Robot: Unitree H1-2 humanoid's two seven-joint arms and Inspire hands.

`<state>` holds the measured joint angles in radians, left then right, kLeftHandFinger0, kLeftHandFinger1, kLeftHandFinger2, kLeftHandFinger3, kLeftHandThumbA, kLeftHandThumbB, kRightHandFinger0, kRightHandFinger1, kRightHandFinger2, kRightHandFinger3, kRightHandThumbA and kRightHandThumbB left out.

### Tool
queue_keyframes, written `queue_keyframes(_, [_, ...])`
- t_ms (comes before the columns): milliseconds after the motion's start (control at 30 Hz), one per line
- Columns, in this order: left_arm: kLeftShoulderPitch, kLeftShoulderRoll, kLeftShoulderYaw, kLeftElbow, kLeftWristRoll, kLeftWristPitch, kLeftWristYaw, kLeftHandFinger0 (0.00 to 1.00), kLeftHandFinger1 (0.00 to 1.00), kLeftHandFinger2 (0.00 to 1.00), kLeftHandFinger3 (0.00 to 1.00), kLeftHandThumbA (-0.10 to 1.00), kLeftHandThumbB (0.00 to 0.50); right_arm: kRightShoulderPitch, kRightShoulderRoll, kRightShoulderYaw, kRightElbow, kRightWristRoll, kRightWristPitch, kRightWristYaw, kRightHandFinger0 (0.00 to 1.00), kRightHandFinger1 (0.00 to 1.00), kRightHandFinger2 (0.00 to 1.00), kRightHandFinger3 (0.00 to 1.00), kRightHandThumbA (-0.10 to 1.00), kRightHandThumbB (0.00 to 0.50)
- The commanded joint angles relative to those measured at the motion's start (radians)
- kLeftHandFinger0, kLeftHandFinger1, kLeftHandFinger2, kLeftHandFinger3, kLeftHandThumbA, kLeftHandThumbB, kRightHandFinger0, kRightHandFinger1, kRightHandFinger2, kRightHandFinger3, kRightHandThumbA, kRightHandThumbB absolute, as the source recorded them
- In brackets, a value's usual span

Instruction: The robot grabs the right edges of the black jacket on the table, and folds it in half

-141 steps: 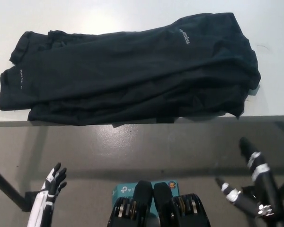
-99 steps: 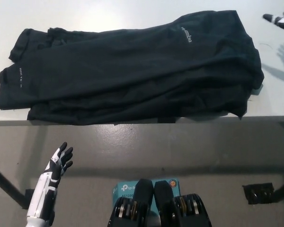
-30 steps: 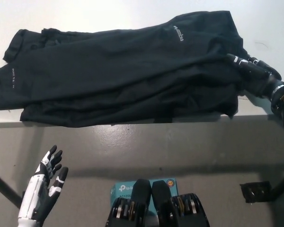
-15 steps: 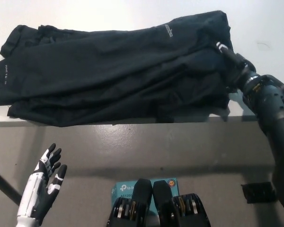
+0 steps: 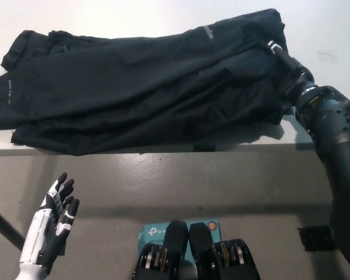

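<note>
Compared with a moment ago, the right hand [image 5: 287,67] is sitting deeper into the black jacket [image 5: 146,87], fingers apparently pinching its right edge at upper right. Jacket is lying across the table [image 5: 326,29]; folding is not begun. Left hand [image 5: 52,219] is idling lower left, fingers spread.

The black right arm rises from the near right corner and stretches toward the far side, its wrist bent leftward; the black right hand [image 5: 289,65] is closing, its fingers pinching the jacket's right edge. The white left hand [image 5: 51,223] rests at the near left, fingers spread and pointing up, holding nothing.
</note>
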<state>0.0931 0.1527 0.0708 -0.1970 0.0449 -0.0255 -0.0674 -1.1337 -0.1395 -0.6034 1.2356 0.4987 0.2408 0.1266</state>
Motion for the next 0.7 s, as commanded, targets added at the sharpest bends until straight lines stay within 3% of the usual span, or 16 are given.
queue_keyframes(0, [-0.007, 0.014, 0.001, -0.018, -0.012, -0.006, -0.007, 1.0, 1.0, 1.0, 1.0, 0.81, 0.082, -0.063, -0.012, -0.022, -0.078, 0.056, -0.054, -0.011, 0.0, 0.02, 0.53, 0.67, -0.1, 0.1])
queue_keyframes(33, [-0.007, 0.014, 0.001, -0.018, -0.012, -0.006, -0.007, 1.0, 1.0, 1.0, 1.0, 0.81, 0.082, -0.061, -0.011, -0.023, -0.082, 0.055, -0.052, -0.012, 0.0, 0.02, 0.53, 0.67, -0.1, 0.099])
queue_keyframes(67, [-0.009, 0.016, 0.0, -0.02, -0.013, 0.0, -0.01, 1.0, 1.0, 1.0, 1.0, 0.83, 0.089, -0.064, -0.021, -0.033, -0.092, 0.066, -0.042, -0.013, 0.0, 0.02, 0.53, 0.56, -0.1, 0.081])
queue_keyframes(100, [-0.015, 0.017, -0.002, -0.025, -0.017, 0.014, -0.015, 1.0, 1.0, 1.0, 1.0, 0.83, 0.097, -0.072, -0.049, -0.052, -0.11, 0.085, -0.031, -0.011, 0.0, 0.02, 0.52, 0.57, -0.1, 0.069])
queue_keyframes(133, [-0.017, 0.017, -0.003, -0.026, -0.018, 0.014, -0.016, 1.0, 1.0, 1.0, 1.0, 0.83, 0.098, -0.07, -0.054, -0.053, -0.123, 0.084, -0.035, -0.009, 0.0, 0.02, 0.52, 0.67, -0.1, 0.066])
queue_keyframes(167, [-0.017, 0.018, -0.003, -0.027, -0.018, 0.015, -0.016, 1.0, 1.0, 1.0, 1.0, 0.83, 0.098, -0.069, -0.053, -0.055, -0.127, 0.084, -0.033, -0.01, 0.0, 0.02, 0.52, 0.98, -0.1, 0.081])
queue_keyframes(300, [-0.015, 0.018, -0.001, -0.033, -0.023, 0.017, -0.019, 1.0, 1.0, 1.0, 1.0, 0.82, 0.09, -0.067, -0.06, -0.067, -0.163, 0.1, -0.01, -0.019, 0.0, 0.02, 0.52, 1.0, -0.1, 0.071])
queue_keyframes(367, [-0.013, 0.018, 0.001, -0.037, -0.024, 0.018, -0.02, 1.0, 1.0, 1.0, 1.0, 0.81, 0.1, -0.083, -0.095, -0.062, -0.169, 0.1, -0.007, -0.007, 0.0, 0.02, 0.49, 1.0, -0.1, 0.095])
queue_keyframes(500, [-0.015, 0.018, 0.0, -0.042, -0.016, 0.023, -0.02, 1.0, 1.0, 1.0, 1.0, 0.83, 0.099, -0.107, -0.124, -0.053, -0.189, 0.102, -0.01, 0.004, 0.0, 0.05, 0.54, 1.0, -0.1, 0.063])
queue_keyframes(633, [-0.015, 0.018, 0.001, -0.042, -0.02, 0.022, -0.022, 1.0, 1.0, 1.0, 1.0, 0.81, 0.091, -0.118, -0.137, -0.052, -0.183, 0.111, 0.0, 0.007, 0.0, 0.06, 0.54, 1.0, -0.1, 0.067])
queue_keyframes(667, [-0.016, 0.02, 0.002, -0.045, -0.021, 0.027, -0.024, 1.0, 1.0, 1.0, 1.0, 0.82, 0.092, -0.134, -0.144, -0.055, -0.189, 0.118, 0.008, 0.004, 0.0, 0.07, 0.55, 1.0, -0.1, 0.095])
